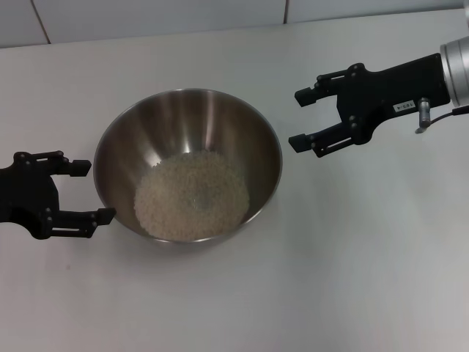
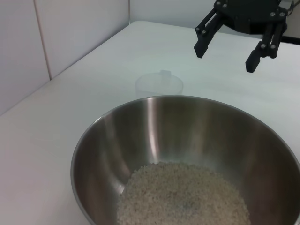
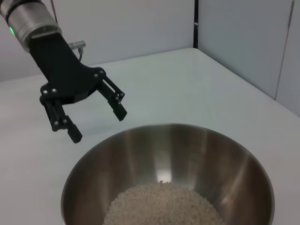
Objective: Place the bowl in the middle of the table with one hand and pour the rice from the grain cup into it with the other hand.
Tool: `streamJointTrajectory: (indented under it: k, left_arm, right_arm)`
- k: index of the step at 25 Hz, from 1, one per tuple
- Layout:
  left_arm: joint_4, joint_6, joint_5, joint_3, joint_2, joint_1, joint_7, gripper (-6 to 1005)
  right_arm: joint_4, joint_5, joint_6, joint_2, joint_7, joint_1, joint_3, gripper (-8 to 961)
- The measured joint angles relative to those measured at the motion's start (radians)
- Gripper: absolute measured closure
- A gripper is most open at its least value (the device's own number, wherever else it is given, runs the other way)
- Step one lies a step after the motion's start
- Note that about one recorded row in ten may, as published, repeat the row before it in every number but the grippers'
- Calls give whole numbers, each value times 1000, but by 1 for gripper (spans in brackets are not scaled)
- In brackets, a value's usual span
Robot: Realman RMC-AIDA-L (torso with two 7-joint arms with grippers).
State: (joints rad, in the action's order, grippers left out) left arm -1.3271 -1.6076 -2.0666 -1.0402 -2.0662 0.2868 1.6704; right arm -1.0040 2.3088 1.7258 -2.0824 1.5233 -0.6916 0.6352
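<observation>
The steel bowl [image 1: 183, 117] stands on the white table [image 1: 352, 257] with a mound of rice [image 1: 192, 194] in its bottom. My left gripper [image 1: 99, 191] is open and empty, its fingers just off the bowl's left rim. My right gripper [image 1: 297, 119] is open and empty, above the table to the right of the bowl. The left wrist view shows the bowl [image 2: 154, 126], the rice [image 2: 183, 197], the right gripper [image 2: 225, 60], and the clear grain cup [image 2: 159, 84] standing empty on the table beyond the bowl. The cup does not show clearly in the head view.
A tiled wall [image 1: 146, 18] runs along the table's far edge. The right wrist view shows the bowl [image 3: 187, 150], the rice [image 3: 159, 204] and the left gripper [image 3: 98, 125] beyond it, with wall panels [image 3: 243, 42] behind the table.
</observation>
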Motion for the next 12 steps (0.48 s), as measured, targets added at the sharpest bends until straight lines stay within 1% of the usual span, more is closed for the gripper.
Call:
streamJointTrajectory:
  k: [12]
  left_arm:
    - [-1,0,0,0,0,0,2,137]
  right_arm:
    - [7,-4,-3,-1,8,5,15,121]
